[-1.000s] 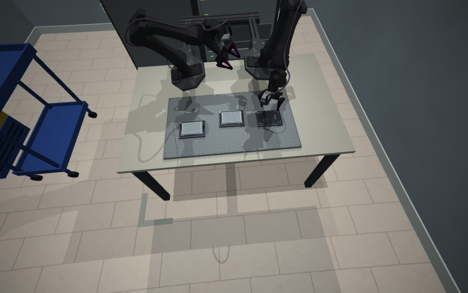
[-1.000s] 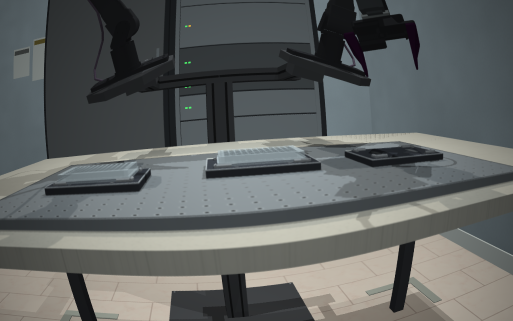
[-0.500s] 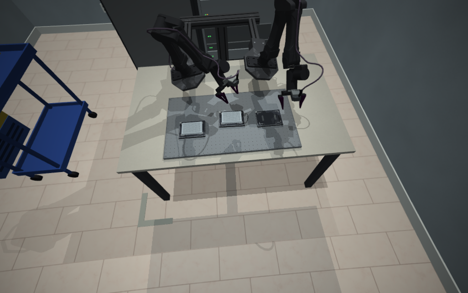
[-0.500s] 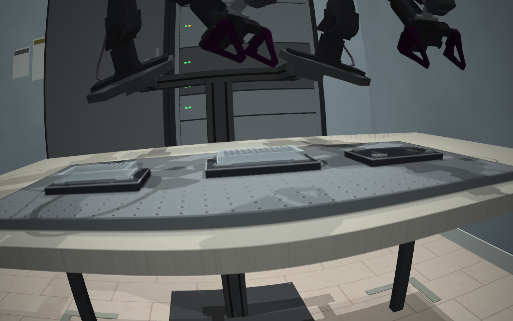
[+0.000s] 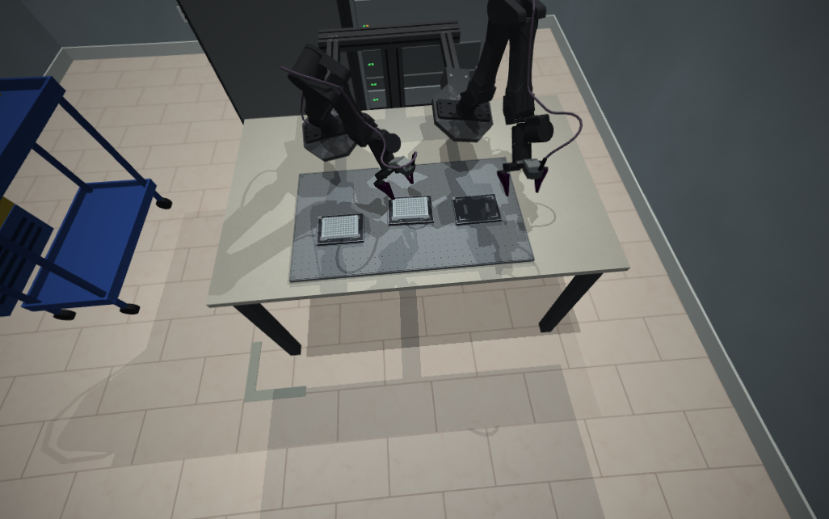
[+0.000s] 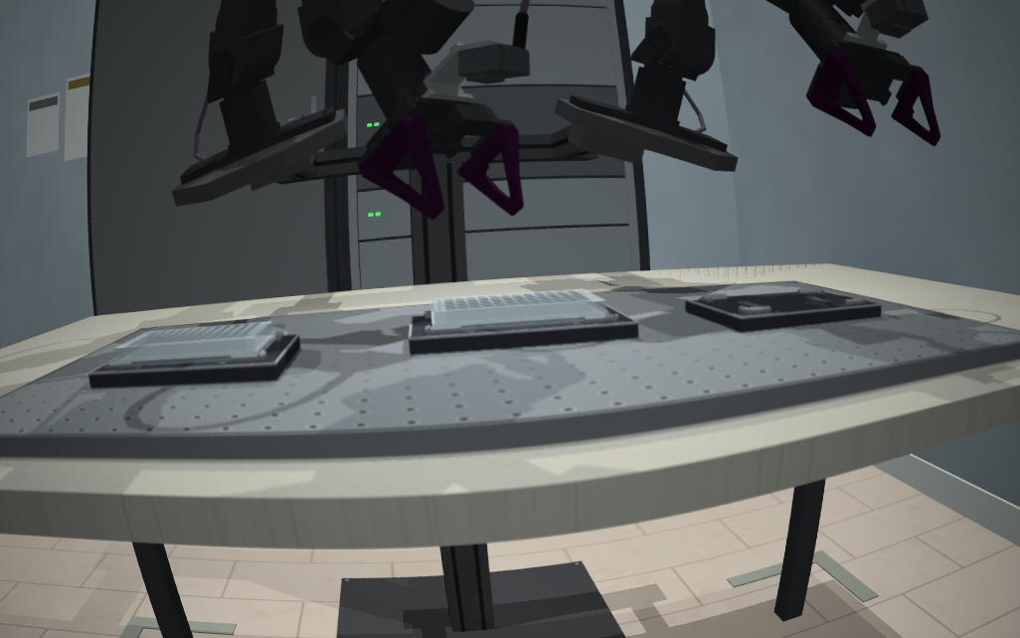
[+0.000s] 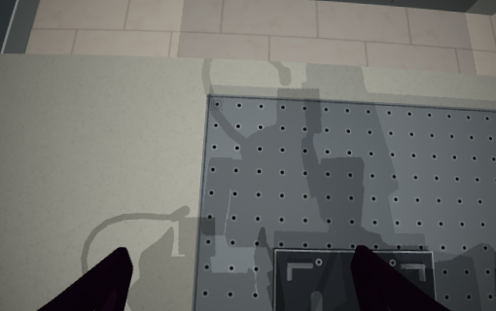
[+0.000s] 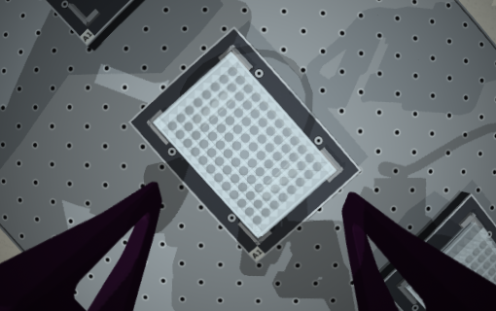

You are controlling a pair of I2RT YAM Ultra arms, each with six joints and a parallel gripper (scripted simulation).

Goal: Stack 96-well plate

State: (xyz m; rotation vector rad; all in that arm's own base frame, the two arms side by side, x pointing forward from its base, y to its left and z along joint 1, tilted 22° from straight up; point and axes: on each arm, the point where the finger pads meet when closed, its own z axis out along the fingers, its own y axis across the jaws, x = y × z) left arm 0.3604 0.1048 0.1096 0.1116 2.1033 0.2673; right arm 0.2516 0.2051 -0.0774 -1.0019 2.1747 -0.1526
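Two clear 96-well plates sit in black nests on the grey breadboard. One plate point(image 5: 410, 208) is in the middle nest, the other plate point(image 5: 340, 227) is in the nest at the left of the top view. My right gripper point(image 5: 397, 182) is open and empty, hovering above the back edge of the middle plate point(image 8: 245, 146). That nest's A1 label point(image 8: 256, 253) is at its back left corner. My left gripper point(image 5: 521, 183) is open and empty, high above the back right of the empty nest point(image 5: 477, 208), which shows between its fingers in the left wrist view point(image 7: 355, 279).
The breadboard point(image 5: 412, 229) lies on a beige table. Both arm bases and a dark equipment rack point(image 5: 391, 67) stand behind it. A blue cart point(image 5: 67, 201) stands on the floor to the left of the table.
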